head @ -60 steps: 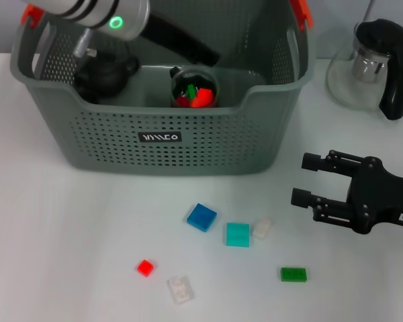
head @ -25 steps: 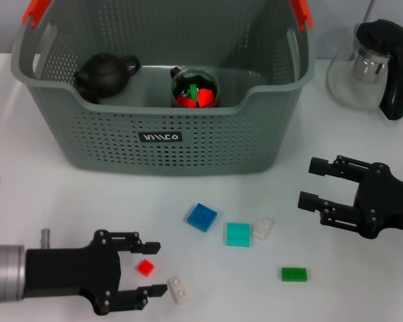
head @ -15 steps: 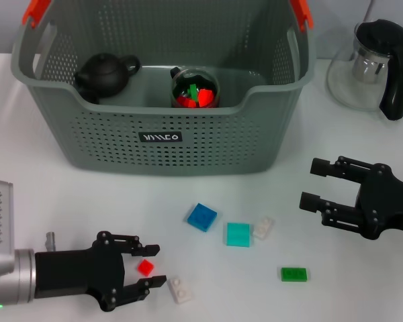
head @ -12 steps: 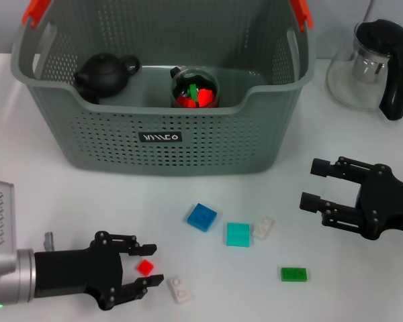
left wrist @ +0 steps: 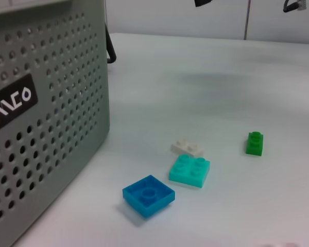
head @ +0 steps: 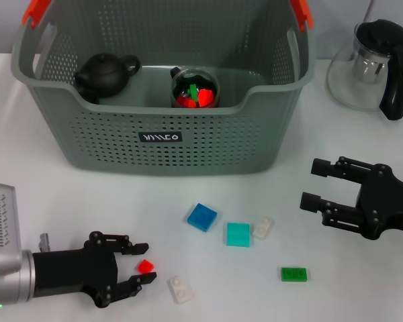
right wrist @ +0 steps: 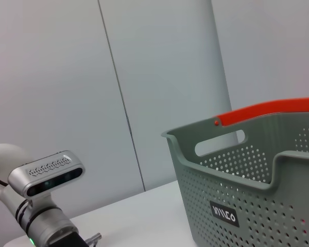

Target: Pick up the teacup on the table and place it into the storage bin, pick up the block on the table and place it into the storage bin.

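A: Head view: left gripper (head: 142, 265) low on the table, jaws open around the red block (head: 146, 266), not clamped.
B: Centre it, then close squarely; the clear block (head: 180, 289) lies just beside.
A: Right gripper (head: 314, 183) open, empty, well apart. Storage bin (head: 161, 137) behind holds the teacup (head: 194, 88).

Only one marking to read — a small black label (head: 160, 137) on the front wall of the storage bin (head: 208, 144), white stylised letters, roughly "VIVCO" — exact spelling unclear. Nothing legible elsewhere.
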Robot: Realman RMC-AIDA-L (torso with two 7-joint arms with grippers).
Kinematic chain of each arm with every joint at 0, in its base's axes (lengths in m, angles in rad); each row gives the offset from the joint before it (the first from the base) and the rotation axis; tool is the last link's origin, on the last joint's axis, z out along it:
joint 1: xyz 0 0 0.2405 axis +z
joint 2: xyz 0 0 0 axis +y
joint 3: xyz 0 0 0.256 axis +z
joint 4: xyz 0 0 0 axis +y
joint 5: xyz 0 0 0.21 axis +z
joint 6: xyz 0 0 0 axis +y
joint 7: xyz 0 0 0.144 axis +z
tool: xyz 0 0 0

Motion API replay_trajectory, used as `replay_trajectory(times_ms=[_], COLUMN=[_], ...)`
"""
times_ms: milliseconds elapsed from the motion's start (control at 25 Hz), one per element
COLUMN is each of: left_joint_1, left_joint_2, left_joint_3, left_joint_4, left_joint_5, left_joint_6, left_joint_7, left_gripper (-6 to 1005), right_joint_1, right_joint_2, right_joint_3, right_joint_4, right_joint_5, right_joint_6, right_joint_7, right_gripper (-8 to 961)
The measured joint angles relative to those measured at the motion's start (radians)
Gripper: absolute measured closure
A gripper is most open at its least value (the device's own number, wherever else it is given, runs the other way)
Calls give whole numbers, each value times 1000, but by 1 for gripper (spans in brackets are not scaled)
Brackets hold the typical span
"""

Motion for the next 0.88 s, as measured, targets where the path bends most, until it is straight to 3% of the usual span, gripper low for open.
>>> replay_trajectory(times_ms=[440,640,880], left_joint_1=[1,-3,-5], left_joint_2=[-2,-2,-1], left_joint_3=[1,2,3], left_joint_4=[-4,-10,-12], left_joint_5=[8,9,11], left_joint_6=[-8,-22,-29], left_joint_7=[1,-1,-7], left_gripper=[530,575,760], right_joint_1=[0,0,0], right_joint_2=[0,0,-2], right_joint_3=[0,0,0], right_joint_4=[0,0,0], right_joint_5=[0,0,0], right_joint_6=[0,1,0], right_joint_7=[0,0,0], right_gripper=[218,218,218])
